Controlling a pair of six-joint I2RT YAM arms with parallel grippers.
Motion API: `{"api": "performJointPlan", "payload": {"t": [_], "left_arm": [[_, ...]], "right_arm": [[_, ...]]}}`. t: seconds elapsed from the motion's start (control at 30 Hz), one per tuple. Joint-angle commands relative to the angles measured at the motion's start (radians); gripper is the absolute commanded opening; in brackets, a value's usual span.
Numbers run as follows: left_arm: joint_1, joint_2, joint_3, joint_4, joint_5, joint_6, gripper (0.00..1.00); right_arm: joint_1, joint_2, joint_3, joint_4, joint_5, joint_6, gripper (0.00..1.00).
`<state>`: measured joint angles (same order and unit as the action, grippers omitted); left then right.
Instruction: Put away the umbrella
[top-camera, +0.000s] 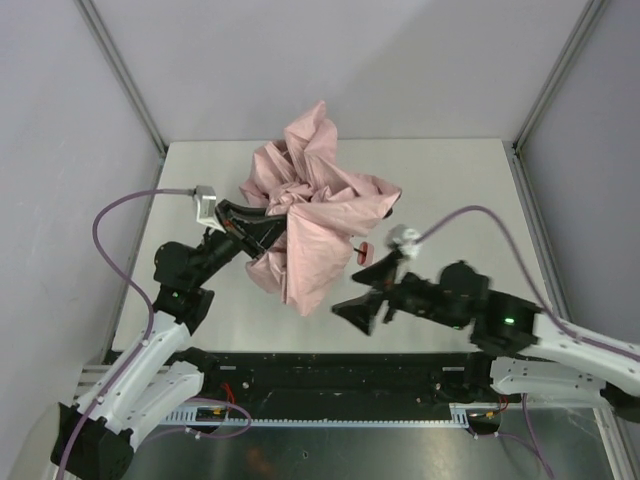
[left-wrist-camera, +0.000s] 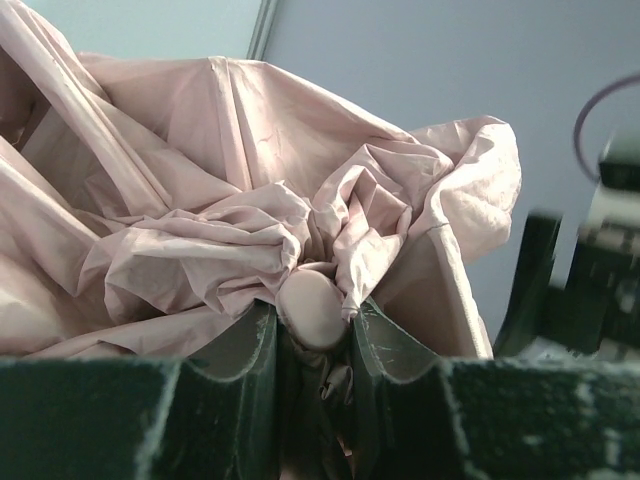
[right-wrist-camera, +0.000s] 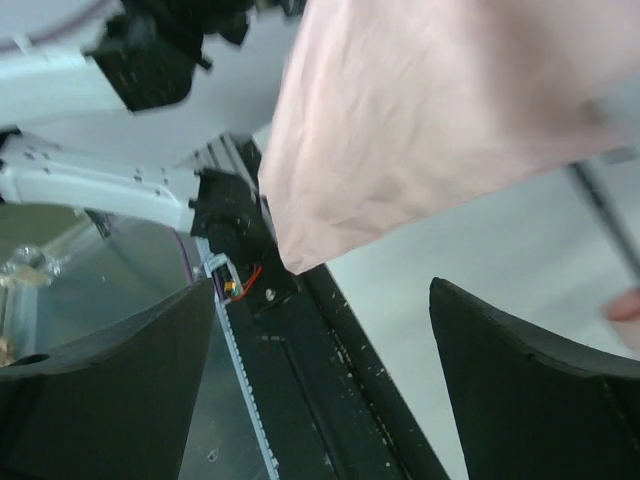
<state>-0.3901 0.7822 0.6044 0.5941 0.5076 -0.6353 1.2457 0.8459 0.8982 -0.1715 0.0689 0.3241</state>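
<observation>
The pale pink umbrella (top-camera: 312, 212) is held crumpled in the air, well above the white table (top-camera: 450, 180), its fabric bunched. My left gripper (top-camera: 262, 228) is shut on the umbrella's rounded pink end cap (left-wrist-camera: 313, 308) and the fabric gathered round it. The thin black shaft (right-wrist-camera: 605, 215) and the small pink handle (top-camera: 364, 251) stick out on the right side. My right gripper (top-camera: 362, 292) is open and empty, just below and right of the hanging fabric (right-wrist-camera: 420, 120), with both dark fingers (right-wrist-camera: 530, 400) apart from it.
A black rail (top-camera: 330, 375) runs along the table's near edge, just under my right gripper (right-wrist-camera: 320, 380). Grey walls and metal corner posts (top-camera: 125, 75) close in the table. The left arm's white body (right-wrist-camera: 90, 180) shows beyond the fabric.
</observation>
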Motion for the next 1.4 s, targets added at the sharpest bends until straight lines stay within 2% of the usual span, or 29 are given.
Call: {"api": "performJointPlan", "payload": {"t": [0.0, 0.2, 0.33, 0.43, 0.53, 0.6, 0.73, 0.8, 0.83, 0.9, 1.03, 1.17, 1.2, 1.3, 1.37], "left_arm": [[0.012, -0.071, -0.028, 0.101, 0.068, 0.158, 0.0], [0.049, -0.101, -0.034, 0.096, 0.211, 0.257, 0.0], [0.074, -0.08, -0.016, 0.095, 0.313, 0.266, 0.0], [0.08, -0.065, -0.004, 0.095, 0.308, 0.267, 0.0], [0.083, -0.058, 0.006, 0.095, 0.27, 0.262, 0.0], [0.083, -0.053, 0.017, 0.095, 0.248, 0.256, 0.0], [0.083, -0.039, 0.029, 0.095, 0.192, 0.233, 0.0], [0.083, -0.03, 0.037, 0.098, 0.16, 0.212, 0.0], [0.082, -0.024, 0.042, 0.099, 0.141, 0.198, 0.0], [0.082, -0.015, 0.05, 0.099, 0.087, 0.159, 0.0], [0.078, 0.003, 0.055, 0.118, -0.013, 0.063, 0.0], [0.076, 0.004, 0.045, 0.172, -0.045, -0.031, 0.0], [0.076, 0.0, 0.039, 0.19, -0.046, -0.044, 0.0], [0.075, -0.013, 0.024, 0.209, -0.034, -0.047, 0.0], [0.075, -0.024, 0.009, 0.211, -0.03, -0.034, 0.0]], "right_arm": [[-0.105, -0.183, 0.06, -0.2, -0.036, -0.017, 0.92], [-0.374, -0.146, 0.175, -0.32, -0.184, -0.198, 0.91], [-0.623, -0.042, 0.257, -0.301, -0.503, -0.281, 0.86], [-0.692, -0.007, 0.273, -0.214, -0.736, -0.24, 0.81], [-0.701, 0.013, 0.267, -0.149, -0.878, -0.18, 0.74], [-0.698, 0.017, 0.264, -0.136, -0.917, -0.155, 0.66], [-0.643, 0.014, 0.253, -0.094, -0.891, -0.1, 0.31], [-0.55, 0.026, 0.25, -0.088, -0.817, -0.1, 0.1], [-0.491, 0.035, 0.248, -0.086, -0.773, -0.102, 0.05], [-0.345, 0.061, 0.238, -0.066, -0.681, -0.109, 0.01], [-0.082, 0.126, 0.193, 0.072, -0.415, -0.115, 0.0], [0.046, 0.218, 0.086, 0.315, -0.152, -0.026, 0.01], [0.058, 0.24, 0.069, 0.337, -0.127, -0.006, 0.06], [0.077, 0.255, 0.052, 0.31, -0.088, -0.001, 0.32], [0.078, 0.226, 0.05, 0.254, -0.122, -0.018, 0.49]]}}
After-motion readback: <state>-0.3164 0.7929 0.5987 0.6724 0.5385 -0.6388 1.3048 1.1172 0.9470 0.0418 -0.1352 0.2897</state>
